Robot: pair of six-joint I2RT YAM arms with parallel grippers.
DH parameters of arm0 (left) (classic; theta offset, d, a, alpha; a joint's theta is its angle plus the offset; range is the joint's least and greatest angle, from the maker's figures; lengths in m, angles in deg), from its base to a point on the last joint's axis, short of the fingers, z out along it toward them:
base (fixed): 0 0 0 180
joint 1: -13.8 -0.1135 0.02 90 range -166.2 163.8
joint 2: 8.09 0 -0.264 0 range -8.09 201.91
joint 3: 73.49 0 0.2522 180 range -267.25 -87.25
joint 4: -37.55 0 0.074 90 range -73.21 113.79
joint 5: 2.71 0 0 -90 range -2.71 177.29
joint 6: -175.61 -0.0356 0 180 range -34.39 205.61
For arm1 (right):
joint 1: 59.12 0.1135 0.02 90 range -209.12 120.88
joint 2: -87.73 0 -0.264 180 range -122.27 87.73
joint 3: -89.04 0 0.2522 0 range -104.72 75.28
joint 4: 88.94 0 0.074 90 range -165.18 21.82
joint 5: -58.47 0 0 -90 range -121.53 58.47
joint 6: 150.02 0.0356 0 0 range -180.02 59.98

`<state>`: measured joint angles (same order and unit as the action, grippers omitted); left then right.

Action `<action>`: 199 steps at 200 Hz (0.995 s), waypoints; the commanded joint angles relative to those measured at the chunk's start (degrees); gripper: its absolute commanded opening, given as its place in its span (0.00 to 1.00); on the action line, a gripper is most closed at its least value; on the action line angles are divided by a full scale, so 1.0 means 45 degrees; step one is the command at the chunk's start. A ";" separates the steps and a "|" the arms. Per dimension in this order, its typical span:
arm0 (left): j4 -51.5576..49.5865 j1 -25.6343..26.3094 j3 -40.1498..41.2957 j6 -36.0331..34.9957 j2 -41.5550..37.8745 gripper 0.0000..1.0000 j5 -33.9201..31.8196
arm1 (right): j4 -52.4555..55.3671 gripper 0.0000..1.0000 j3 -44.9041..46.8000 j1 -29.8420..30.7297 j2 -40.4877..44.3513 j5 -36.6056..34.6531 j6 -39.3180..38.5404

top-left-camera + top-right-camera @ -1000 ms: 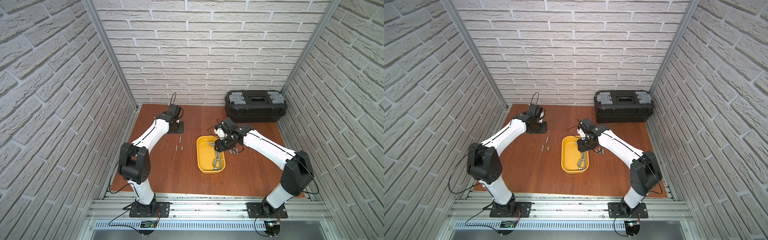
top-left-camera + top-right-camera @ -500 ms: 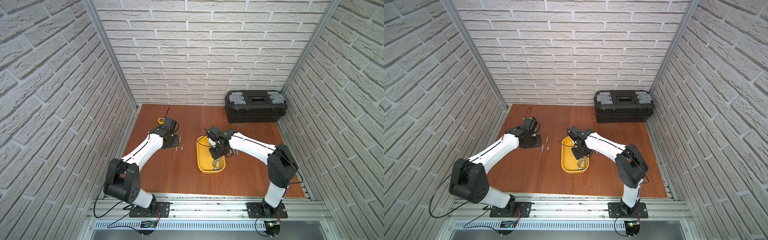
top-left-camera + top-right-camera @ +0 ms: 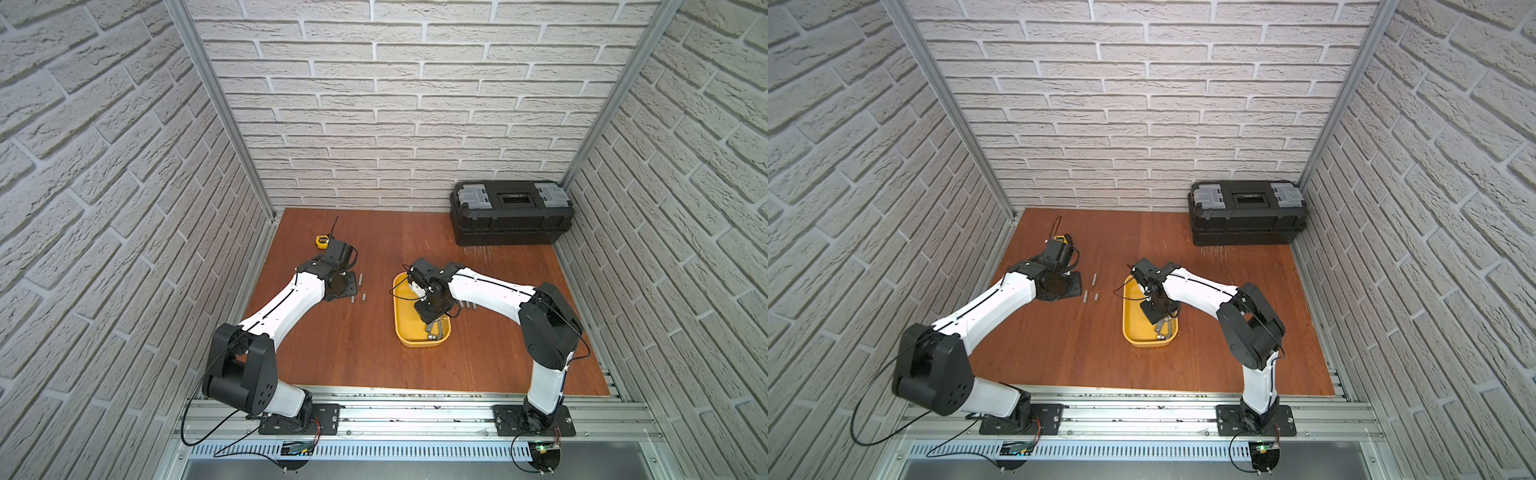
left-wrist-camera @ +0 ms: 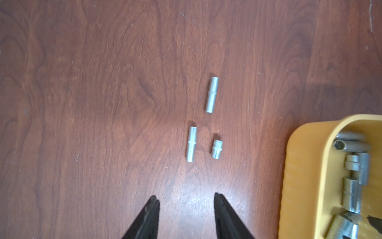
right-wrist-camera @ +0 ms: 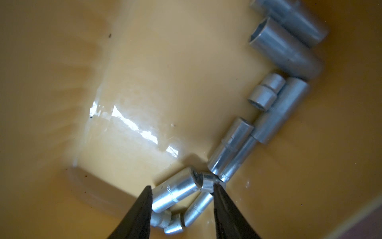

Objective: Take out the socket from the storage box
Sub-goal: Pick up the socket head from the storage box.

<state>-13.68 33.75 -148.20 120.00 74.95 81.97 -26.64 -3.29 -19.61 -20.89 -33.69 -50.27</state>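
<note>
Right now the right gripper (image 5: 182, 189) is down inside the storage box (image 3: 404, 316), the shallow yellow tub near the middle of the wooden table (image 3: 374, 365). Its jaws stand partway apart and lift nothing. In the right wrist view its black fingers (image 5: 142, 209) flank a stubby socket (image 5: 175, 194) lying slantwise on the tub floor. One fingertip sits right against that socket's end, the other beside a smaller socket (image 5: 207, 183). Whether either fingertip presses, I cannot tell. Other sockets (image 5: 231, 144) lie touching one another in a loose row along the tub wall. In both top views this cluster sits at the tub's near end (image 3: 433, 333) (image 3: 1162, 330), just under the gripper. The left gripper (image 4: 185, 198) hovers over bare wood to the left of the tub, jaws partway spread and empty. Beyond its fingertips three loose sockets lie on the table, none touching: a long one (image 4: 211, 94) farthest out, then a second long one (image 4: 191, 144) with a short one (image 4: 217, 149) just beside it. A corner of the tub also shows in the left wrist view. A black toolbox (image 3: 513, 216) stands closed in the far right corner, well apart from the tub. A yellow tape measure (image 3: 322, 241) lies near the far left, just behind the left arm's wrist.
</note>
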 commanded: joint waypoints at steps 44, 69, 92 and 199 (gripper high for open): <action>0.0256 0.0065 0.0204 0.0170 -0.0330 0.48 -0.0165 | -0.0236 0.49 0.0205 0.0118 -0.0510 0.0171 -0.1704; 0.0256 0.0070 0.0204 0.0175 -0.0310 0.48 -0.0167 | -0.0247 0.49 0.0274 0.0120 -0.0618 0.0147 -0.1995; 0.0249 0.0083 0.0205 0.0189 -0.0310 0.48 -0.0165 | -0.0200 0.49 0.0320 0.0128 -0.0725 0.0161 -0.2180; 0.0223 0.0086 0.0063 0.0207 -0.0144 0.50 -0.0129 | -0.0061 0.28 0.0399 0.0142 -0.0932 0.0169 -0.2699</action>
<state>-13.58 33.77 -147.93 120.31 74.89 81.97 -27.34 -2.28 -19.46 -24.78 -32.77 -62.18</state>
